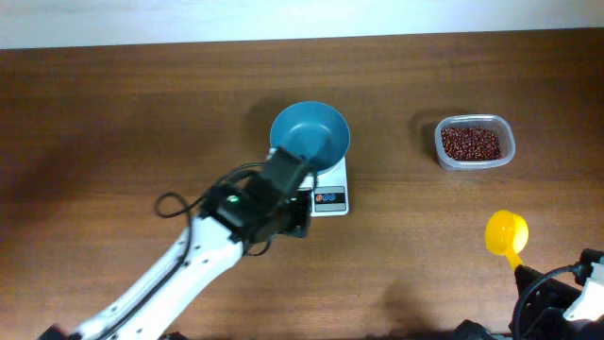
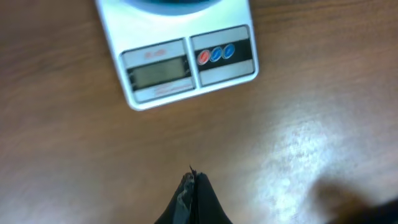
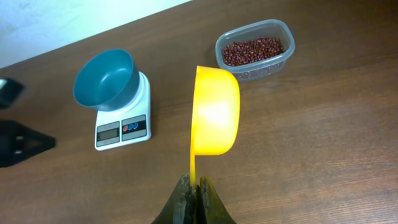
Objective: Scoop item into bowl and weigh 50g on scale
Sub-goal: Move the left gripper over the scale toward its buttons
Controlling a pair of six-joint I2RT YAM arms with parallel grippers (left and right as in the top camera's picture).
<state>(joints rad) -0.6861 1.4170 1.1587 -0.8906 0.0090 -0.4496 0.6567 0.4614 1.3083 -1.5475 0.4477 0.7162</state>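
Two arms work over a brown wooden table (image 1: 113, 113), with a pale wall strip (image 1: 283, 19) along the top edge of the overhead view. At centre, the bowl (image 1: 310, 132) sits on the scale (image 1: 330, 194) and looks empty. The beans (image 1: 470, 143) lie in a clear tub (image 1: 475, 142) at upper right, well apart from both grippers.

In the left wrist view, the left gripper (image 2: 193, 186) sits at bottom centre with its fingers pressed together on nothing. The scale's display is in the upper half of that frame, clear of the tips.

The right gripper (image 3: 194, 186), at lower right in the overhead view, pinches the handle of a yellow scoop (image 3: 214, 112). The scoop is turned on edge and carries no beans, and the tub lies beyond it.
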